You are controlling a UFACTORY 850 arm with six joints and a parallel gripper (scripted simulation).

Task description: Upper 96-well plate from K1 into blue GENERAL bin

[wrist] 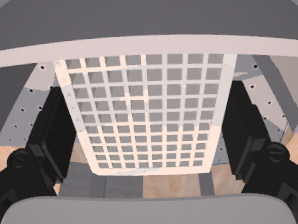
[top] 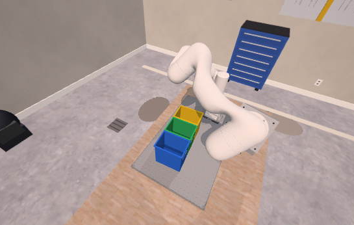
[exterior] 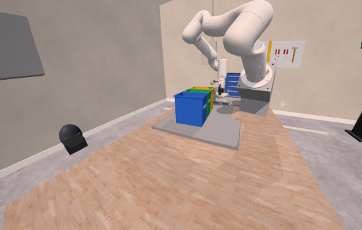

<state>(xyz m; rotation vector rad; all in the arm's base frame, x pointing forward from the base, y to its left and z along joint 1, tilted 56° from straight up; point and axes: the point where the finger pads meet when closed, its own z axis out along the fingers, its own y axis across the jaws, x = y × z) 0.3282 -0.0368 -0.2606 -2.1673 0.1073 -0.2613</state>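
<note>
Gripper (wrist: pixel 149 129): black fingers clamped on the long sides of the white 96-well plate (wrist: pixel 147 112); only the wrist view shows this grip. Top view: plate (top: pixel 214 116) partly hidden under the arm (top: pixel 211 94), just right of the yellow bin (top: pixel 188 115). Green bin (top: pixel 180 129) and blue bin (top: pixel 171 149) stand nearer in the row, on the grey mat (top: pixel 188 182). Exterior and top views both show the pedestal (exterior: pixel 256 96).

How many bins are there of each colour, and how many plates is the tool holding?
Blue bin: 1
Green bin: 1
Yellow bin: 1
96-well plate held in the tool: 1
Total: 4
</note>
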